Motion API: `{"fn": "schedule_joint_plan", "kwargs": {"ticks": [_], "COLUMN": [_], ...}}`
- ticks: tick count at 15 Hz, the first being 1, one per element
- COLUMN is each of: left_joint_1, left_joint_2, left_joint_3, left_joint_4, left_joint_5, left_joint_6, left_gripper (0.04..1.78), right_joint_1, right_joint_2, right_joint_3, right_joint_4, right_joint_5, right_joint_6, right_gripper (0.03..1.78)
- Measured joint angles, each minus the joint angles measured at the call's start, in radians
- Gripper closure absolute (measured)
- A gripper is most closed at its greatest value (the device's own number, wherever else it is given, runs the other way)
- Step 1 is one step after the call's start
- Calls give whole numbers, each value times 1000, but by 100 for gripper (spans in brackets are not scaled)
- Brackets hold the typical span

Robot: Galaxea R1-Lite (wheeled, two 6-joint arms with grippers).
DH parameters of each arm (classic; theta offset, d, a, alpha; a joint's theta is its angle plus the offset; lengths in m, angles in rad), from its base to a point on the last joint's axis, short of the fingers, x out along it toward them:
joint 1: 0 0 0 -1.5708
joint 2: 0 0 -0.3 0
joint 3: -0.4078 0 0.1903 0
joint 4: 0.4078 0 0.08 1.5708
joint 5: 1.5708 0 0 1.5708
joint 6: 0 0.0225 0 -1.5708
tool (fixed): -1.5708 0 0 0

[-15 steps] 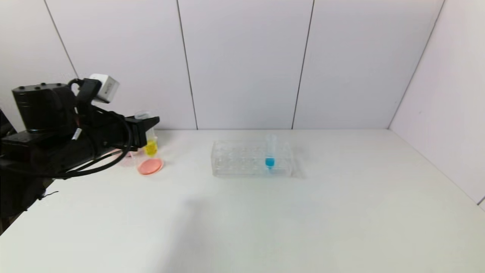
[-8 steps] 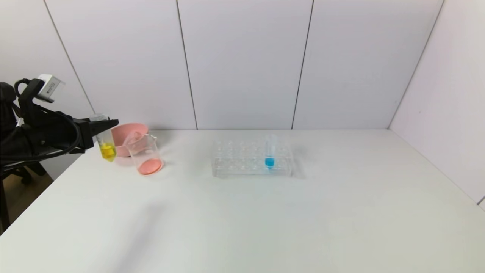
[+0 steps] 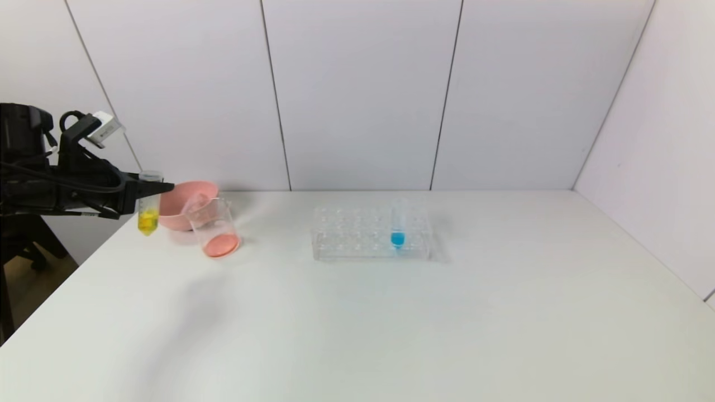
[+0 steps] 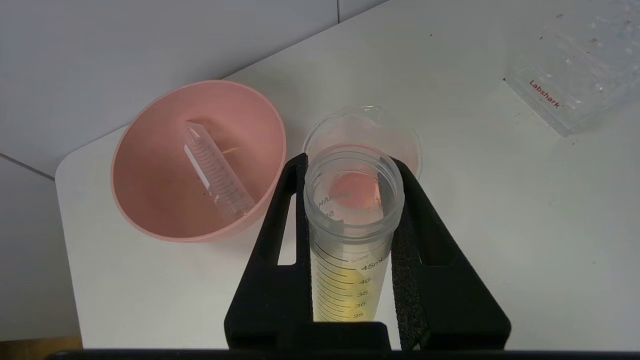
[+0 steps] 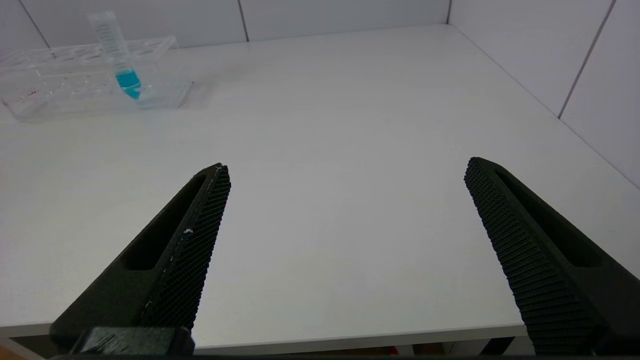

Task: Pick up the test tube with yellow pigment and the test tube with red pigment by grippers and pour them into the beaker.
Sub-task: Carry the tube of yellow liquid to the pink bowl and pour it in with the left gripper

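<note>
1. The test tube with yellow pigment (image 3: 148, 207) is clamped near its open mouth between the pads of the left gripper (image 3: 149, 190). It is held upright, its yellow-filled tip down, so nothing can spill while it is carried.
2. The tube is held above the table's left edge, just to the left of the pink bowl (image 3: 181, 202) and beaker (image 3: 214, 227). From the left wrist view, the beaker (image 4: 363, 132) lies just beyond the tube's mouth (image 4: 353, 187), so the grip seems to be lined up for a forward tilt over the rim.
3. A thin red-orange layer is seen at the beaker's bottom, and an empty tube (image 4: 216, 172) is lying slanted inside the pink bowl (image 4: 150, 215). This is judged to be the test tube with red pigment, already poured and discarded; the yellow pour is not yet done.
4. The clear rack (image 3: 371, 233) is set well to the right of the beaker, with only the blue tube (image 3: 397, 223) standing in it, out of the pouring path.
5. The right gripper (image 5: 345, 235) is parked low at the table's near edge, its jaws spread wide apart with nothing between them.
</note>
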Motion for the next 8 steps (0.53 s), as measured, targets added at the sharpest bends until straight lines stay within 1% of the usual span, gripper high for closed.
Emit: {"fn": "schedule_joint_plan", "kwargs": {"ticks": [4, 6, 8], "left_joint_1": [-7, -28, -53], "left_joint_2": [104, 153, 192], "left_joint_3": [-247, -330, -378], "left_joint_4": [264, 349, 389], "left_joint_5": [35, 57, 97], "left_joint_6": [131, 162, 188], "left_gripper": [136, 136, 136], "right_joint_1": [0, 0, 0], "right_joint_2": [0, 0, 0], "right_joint_3": [0, 0, 0], "right_joint_4": [0, 0, 0], "right_joint_5": [0, 0, 0], "right_joint_6": [0, 0, 0], "right_gripper": [10, 10, 10]}}
